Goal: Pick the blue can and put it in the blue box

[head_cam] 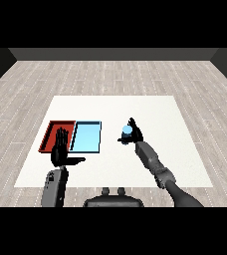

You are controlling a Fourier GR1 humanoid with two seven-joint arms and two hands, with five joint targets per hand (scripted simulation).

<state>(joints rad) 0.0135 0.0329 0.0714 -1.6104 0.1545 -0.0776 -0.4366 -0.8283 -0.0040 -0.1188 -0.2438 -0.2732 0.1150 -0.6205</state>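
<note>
Small light blue cylindrical can [127, 132] stood upright, circular top face visible and paler than its darker blue side wall; no label or markings could be made out. It sat over the white rectangular table [150, 107], right of centre, well apart from both trays. Whether its base touched the table or was raised off it could not be told from this view.

Black right hand [134, 133] was open beside the can: fingers reaching away on the right of it, thumb reaching in from the lower left, so the can showed between them. Grey right forearm [153, 162] came in from the lower right corner, slanting up and left toward the can.

Light blue shallow rectangular tray [86, 136] lay left of the can, flat on the table, nothing inside it. Red shallow rectangular tray [54, 130] lay just beside it on the left, long edges adjoining.

Black left hand [61, 149] was held upright over the near edge of the red tray, fingers straight and pointing away from the robot, thumb stuck out sideways to the right below the blue tray's near left corner. It held nothing. Grey left forearm [55, 187] rose nearly vertical from the lower left.

Grey wood plank floor [110, 74] surrounded the table.
</note>
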